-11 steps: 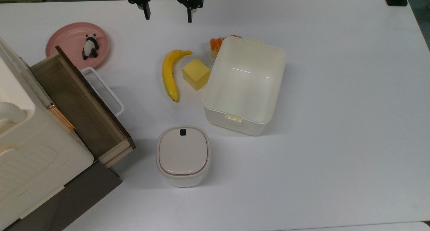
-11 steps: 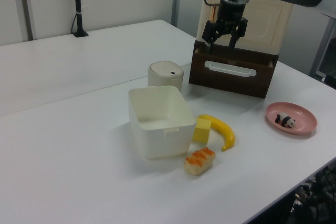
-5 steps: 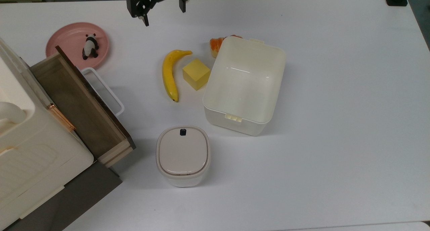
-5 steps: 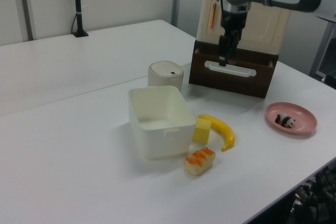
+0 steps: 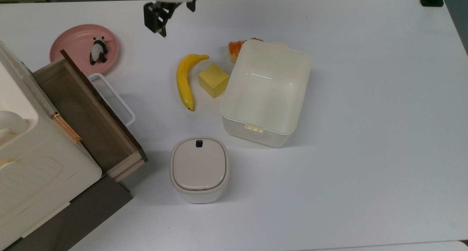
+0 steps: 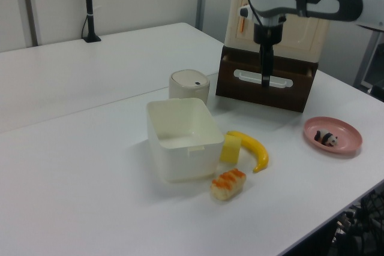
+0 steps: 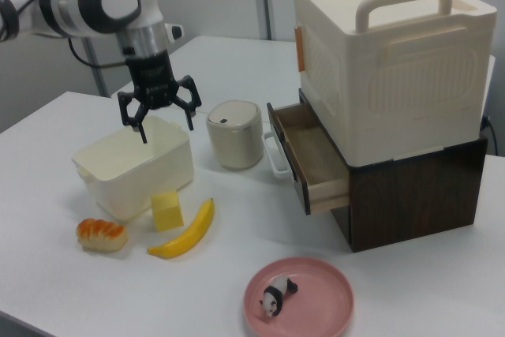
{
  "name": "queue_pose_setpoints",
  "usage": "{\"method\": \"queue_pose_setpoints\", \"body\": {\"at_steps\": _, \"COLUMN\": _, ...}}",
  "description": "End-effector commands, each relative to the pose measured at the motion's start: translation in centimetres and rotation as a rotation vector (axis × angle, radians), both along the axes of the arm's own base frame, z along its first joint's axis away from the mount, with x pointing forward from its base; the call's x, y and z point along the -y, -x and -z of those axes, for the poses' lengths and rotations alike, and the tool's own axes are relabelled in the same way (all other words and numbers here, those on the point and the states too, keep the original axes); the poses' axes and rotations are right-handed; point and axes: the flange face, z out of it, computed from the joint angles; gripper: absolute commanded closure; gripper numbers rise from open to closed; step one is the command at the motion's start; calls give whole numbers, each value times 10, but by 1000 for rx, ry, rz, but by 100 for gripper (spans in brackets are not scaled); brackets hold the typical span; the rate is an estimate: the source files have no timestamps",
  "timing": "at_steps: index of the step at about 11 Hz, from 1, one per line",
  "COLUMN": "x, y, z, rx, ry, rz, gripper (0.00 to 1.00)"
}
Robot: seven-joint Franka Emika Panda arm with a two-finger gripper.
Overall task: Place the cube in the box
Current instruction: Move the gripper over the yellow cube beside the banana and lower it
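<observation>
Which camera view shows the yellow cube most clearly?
The top view: the cube shows its whole top face, between the banana and the box. The right view shows two side faces; in the left view the box wall hides part of it.

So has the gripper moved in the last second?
Yes. In the top view the gripper turned and edged down the picture, toward the banana.

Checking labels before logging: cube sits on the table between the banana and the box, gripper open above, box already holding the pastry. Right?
Not quite. The top view shows the box empty; the pastry lies on the table outside its far corner. The cube, banana and open gripper are as stated.
</observation>
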Motion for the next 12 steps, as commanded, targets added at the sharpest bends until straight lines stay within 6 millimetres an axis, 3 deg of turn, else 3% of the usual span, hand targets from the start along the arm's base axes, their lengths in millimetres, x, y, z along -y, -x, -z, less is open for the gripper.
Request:
{"method": "queue_pose_setpoints", "body": {"at_steps": 1, "x": -7, "y": 10, "z": 32, "rx": 39, "ry": -4, "rz": -71, "gripper": 0}}
{"method": "queue_pose_setpoints", "body": {"at_steps": 4, "x": -7, "y": 15, "z": 72, "rx": 89, "ry": -20, "rz": -193, "gripper": 0}}
{"method": "queue_pose_setpoints", "body": {"at_steps": 7, "x": -15, "y": 19, "z": 96, "rx": 94, "ry": -37, "rz": -228, "gripper": 0}}
{"method": "queue_pose_setpoints", "body": {"at_steps": 12, "x": -30, "y": 21, "z": 116, "rx": 74, "ry": -49, "rz": -279, "gripper": 0}}
